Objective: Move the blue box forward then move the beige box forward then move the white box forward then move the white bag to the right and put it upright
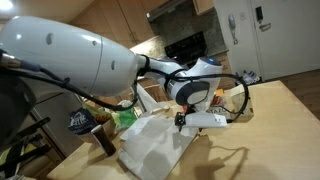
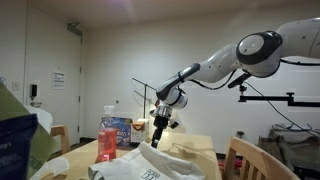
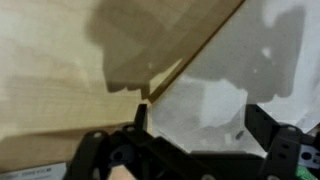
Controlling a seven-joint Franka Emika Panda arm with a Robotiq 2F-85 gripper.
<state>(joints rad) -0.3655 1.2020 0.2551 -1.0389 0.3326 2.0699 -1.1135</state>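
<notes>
Bare tabletop [image 1: 272, 118] on one side of the white bag [image 1: 150, 146]; red bottle [image 2: 108, 138], blue box [image 2: 123, 130] on the other.

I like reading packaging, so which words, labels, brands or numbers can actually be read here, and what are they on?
None can be read in any view.
wall notice: dark print, too small to read.
blue box: white patches of print, blurred.
white bag: no legible mark shows.
</notes>
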